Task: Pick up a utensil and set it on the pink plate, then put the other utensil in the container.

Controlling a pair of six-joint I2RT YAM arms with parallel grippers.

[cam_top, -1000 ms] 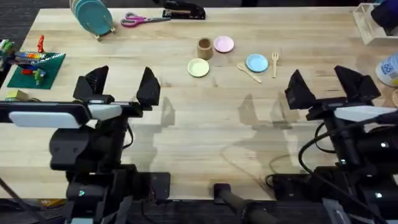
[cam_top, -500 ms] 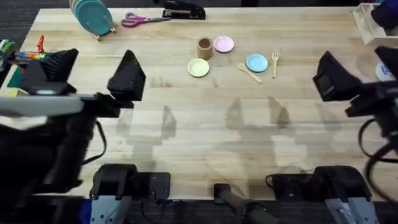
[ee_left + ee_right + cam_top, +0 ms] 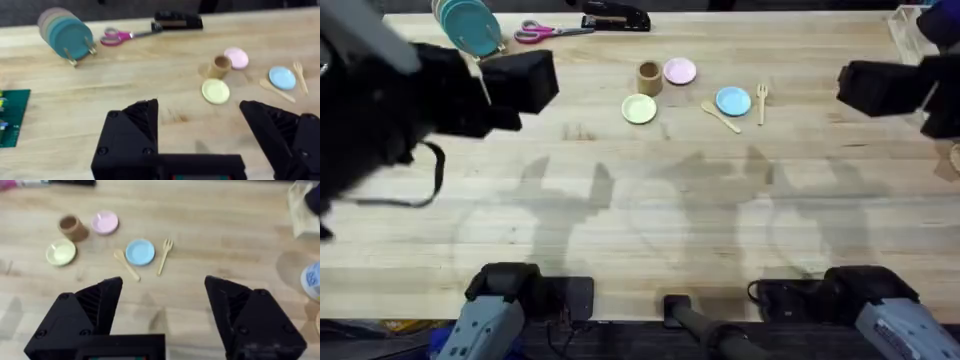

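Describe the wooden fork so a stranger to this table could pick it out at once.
Find the cluster of three small plates near the far middle of the table. The fork lies just right of the light blue plate. It has short tines, unlike the spoon lying in front of that plate.

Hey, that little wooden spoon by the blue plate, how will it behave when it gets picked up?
The wooden spoon looks thin and stiff, so probably light and rigid. It lies flat on the table, so pinching may be fiddly and it might slide when nudged.
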